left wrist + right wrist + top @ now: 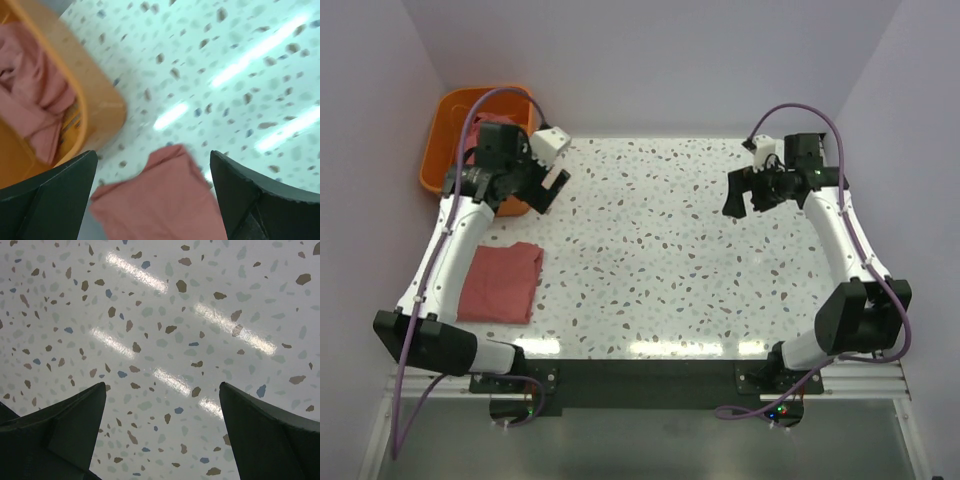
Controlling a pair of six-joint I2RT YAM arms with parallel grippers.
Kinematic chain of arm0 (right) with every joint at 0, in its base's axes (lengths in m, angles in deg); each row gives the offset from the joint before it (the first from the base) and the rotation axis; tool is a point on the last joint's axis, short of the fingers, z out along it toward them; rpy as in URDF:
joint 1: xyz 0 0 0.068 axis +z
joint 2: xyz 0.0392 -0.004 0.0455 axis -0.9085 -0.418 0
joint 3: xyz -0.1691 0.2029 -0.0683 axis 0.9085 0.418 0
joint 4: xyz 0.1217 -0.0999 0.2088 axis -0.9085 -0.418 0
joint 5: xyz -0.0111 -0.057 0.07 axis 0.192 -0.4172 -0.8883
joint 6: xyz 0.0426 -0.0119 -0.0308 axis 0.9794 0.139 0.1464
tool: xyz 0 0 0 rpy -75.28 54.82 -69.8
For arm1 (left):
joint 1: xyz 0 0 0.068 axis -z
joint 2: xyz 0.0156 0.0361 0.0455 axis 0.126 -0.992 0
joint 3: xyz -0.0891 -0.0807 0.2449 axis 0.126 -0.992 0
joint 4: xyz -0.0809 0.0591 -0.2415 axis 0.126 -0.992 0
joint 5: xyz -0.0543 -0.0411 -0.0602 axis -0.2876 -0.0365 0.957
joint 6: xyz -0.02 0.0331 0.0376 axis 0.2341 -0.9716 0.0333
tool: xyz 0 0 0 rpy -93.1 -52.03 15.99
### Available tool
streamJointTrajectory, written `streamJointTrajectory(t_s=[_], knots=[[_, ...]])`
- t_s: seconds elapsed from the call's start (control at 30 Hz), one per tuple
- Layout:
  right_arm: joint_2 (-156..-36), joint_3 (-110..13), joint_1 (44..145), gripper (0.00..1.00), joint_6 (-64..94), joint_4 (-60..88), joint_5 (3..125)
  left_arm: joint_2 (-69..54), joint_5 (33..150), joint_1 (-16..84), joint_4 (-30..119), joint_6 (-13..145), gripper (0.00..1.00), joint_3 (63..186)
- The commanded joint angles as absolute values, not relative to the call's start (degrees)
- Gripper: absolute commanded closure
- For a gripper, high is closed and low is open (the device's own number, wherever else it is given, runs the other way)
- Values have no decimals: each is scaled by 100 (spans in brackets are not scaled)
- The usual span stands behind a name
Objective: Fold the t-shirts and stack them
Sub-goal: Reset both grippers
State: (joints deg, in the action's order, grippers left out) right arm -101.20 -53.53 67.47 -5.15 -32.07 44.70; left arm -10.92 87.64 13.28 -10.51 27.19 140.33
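A folded dusty red-pink t-shirt (501, 282) lies flat at the table's left front; it also shows in the left wrist view (160, 200), blurred, below my open fingers. More crumpled pink shirts (30, 100) sit in the orange basket (450, 140) at the back left. My left gripper (542, 187) is open and empty, raised above the table beside the basket. My right gripper (745, 195) is open and empty, raised over bare speckled tabletop (165, 340) at the back right.
The orange basket's rim (95, 95) is close to the left gripper's left side. The speckled white table (660, 260) ends at a dark front edge near the arm bases. Grey walls close in on both sides.
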Motion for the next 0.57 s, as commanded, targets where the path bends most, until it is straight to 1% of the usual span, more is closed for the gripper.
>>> streamJointTrajectory(t_s=[0.0,0.1,0.2,0.3,0.37,0.47,0.53], knots=[[-9682,-5130,6758,1,-518,-3218,4390,-1365,8685,2398,-496,3726,0,13939],[-9489,-4648,6749,1,-589,-3051,4583,-1664,8543,3024,321,4175,0,13544],[-9321,-4138,6749,1,-694,-2910,4794,-1805,8560,3394,1130,4448,0,13017],[-9076,-3628,6758,2,-817,-2858,4997,-1990,8735,3466,1597,4685,0,12498],[-8935,-3320,6749,1,-870,-2735,5146,-1990,8876,3466,2026,4712,0,11929],[-8609,-2801,6758,1,-1010,-2699,5331,-1894,8974,3466,2405,4782,0,11400],[-8469,-2641,6758,1,-1107,-2752,5383,-1832,8956,3466,2372,4922,0,11372]])
